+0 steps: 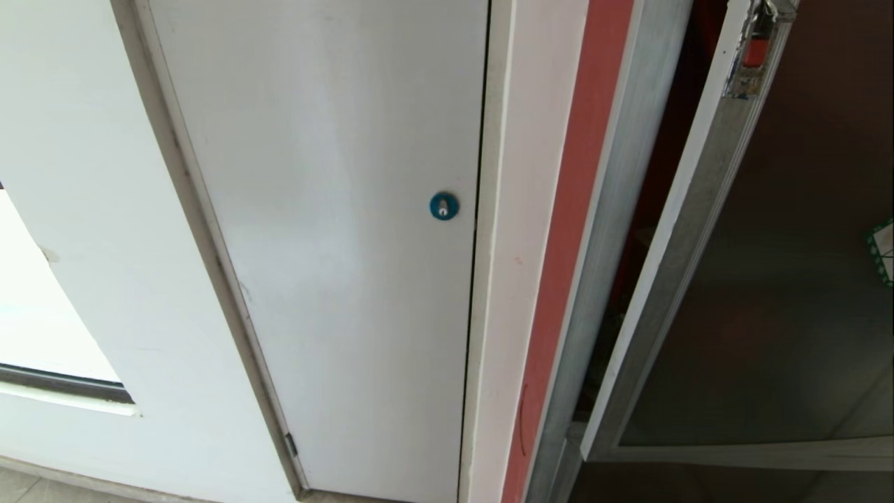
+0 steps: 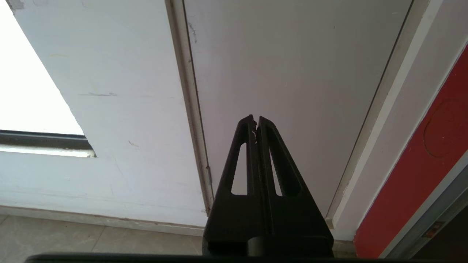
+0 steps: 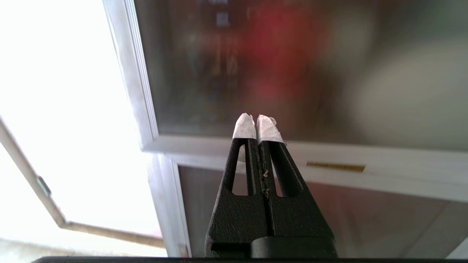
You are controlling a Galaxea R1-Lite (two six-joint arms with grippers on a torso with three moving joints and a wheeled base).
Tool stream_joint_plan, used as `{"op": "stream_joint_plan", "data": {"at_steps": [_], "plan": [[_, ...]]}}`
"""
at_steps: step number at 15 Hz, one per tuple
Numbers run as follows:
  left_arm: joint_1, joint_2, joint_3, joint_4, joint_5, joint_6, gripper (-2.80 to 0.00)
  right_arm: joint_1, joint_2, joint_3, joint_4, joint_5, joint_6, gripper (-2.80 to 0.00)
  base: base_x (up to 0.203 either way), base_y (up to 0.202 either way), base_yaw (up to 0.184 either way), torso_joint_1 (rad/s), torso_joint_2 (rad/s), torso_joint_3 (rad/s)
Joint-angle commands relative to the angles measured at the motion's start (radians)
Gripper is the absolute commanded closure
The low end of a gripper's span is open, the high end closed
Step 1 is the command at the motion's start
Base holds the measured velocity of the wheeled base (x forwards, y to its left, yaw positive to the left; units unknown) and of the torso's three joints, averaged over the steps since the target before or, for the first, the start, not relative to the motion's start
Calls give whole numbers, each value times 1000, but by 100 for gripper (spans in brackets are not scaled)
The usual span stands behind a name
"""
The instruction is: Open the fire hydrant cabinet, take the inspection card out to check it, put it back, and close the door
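Observation:
The fire hydrant cabinet's silver frame stands at the right of the head view. Its door, dark glass in a silver frame, is slightly ajar, and a dark red gap shows along its edge. A small red latch sits at the door's top and a green-bordered sticker at the far right. My right gripper, with white-taped tips, is shut on nothing and points at the lower part of the door's glass. My left gripper is shut and empty, facing the pale grey panel. The inspection card is out of view.
A pale grey panel with a blue round lock fills the middle. A red strip runs between it and the cabinet. Below the door is a darker lower panel with a brass plate. Floor tiles lie at the wall's foot.

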Motion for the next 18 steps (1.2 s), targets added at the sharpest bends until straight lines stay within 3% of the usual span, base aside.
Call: {"op": "stream_joint_plan", "data": {"at_steps": [1,5,18], "plan": [[0,1,14,0,0,0,0,0,2,29,12,1,0,0,0,0,0,0,0,0],[0,1,13,0,0,0,0,0,2,24,72,-4,4,0,0,0,0,0,0,0],[0,1,14,0,0,8,0,0,2,26,70,-5,13,0,0,0,0,0,0,0]]}}
